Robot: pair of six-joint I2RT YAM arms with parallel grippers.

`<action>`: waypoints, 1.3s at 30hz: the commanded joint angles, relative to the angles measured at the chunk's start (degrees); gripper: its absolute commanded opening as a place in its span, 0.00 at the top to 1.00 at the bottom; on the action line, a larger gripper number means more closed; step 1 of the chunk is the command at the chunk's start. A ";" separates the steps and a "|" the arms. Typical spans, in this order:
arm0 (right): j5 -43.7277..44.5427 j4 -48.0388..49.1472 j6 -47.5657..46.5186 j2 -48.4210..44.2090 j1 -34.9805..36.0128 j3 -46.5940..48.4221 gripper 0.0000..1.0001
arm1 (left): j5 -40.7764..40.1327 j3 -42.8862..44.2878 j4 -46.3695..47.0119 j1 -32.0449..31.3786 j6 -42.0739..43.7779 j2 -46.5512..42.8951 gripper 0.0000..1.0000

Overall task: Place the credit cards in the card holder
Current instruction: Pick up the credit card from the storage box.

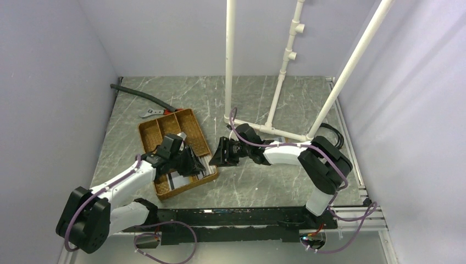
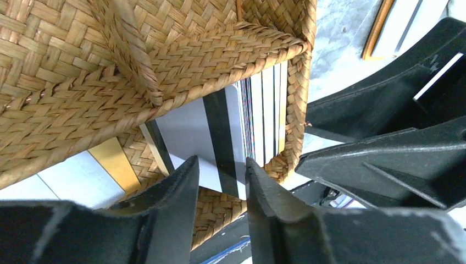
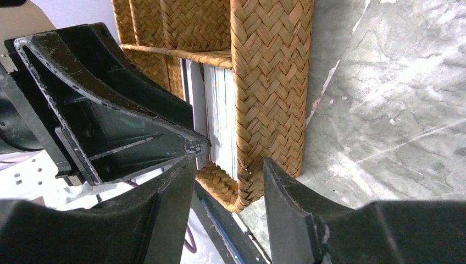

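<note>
From above, the credit cards (image 1: pixel 178 180) mostly lie in the nearest compartment of the woven tray (image 1: pixel 165 116) on the desk (image 1: pixel 264 181). The tray's long axis runs from far to near, leaning right as it comes nearer. The left jaws (image 1: pixel 193 166) hang over that compartment, and the right jaws (image 1: pixel 217 157) sit just beside the tray's right wall. The card holder lies on the desk to the right, partly hidden under the right arm, and I judge the task under way, with some cards already in it.

The left wrist view shows the left jaws at a narrow gap above a white striped card (image 2: pixel 192 132). Nothing looks pinched. That card lies slanted, its black stripe and long axis pointing toward the jaws. A stack (image 2: pixel 264 110) stands on edge against the right wall, long edges along it. A gold-banded card (image 2: pixel 82 176) shows past the divider. An orange-edged strip (image 2: pixel 376 30) on the desk beyond may be the card holder, but I cannot tell.

In the right wrist view the right jaws stand moderately apart and hold nothing, and the tray's corner shows beyond the gap. The stack (image 3: pixel 222 121) is seen edge-on, parallel to the wall.
</note>
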 commanded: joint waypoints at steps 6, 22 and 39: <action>-0.02 0.50 -0.76 -0.08 0.45 2.68 0.50 | -2.33 4.69 -5.90 -0.01 0.98 -4.47 0.75; 7.16 -15.57 -11.53 -5.62 -0.94 5.21 0.51 | -5.29 18.97 -32.94 0.00 4.32 -9.25 1.00; 36.99 -40.85 -27.35 -17.75 -30.91 1.12 0.51 | 17.80 29.59 19.11 -11.80 8.04 23.87 1.00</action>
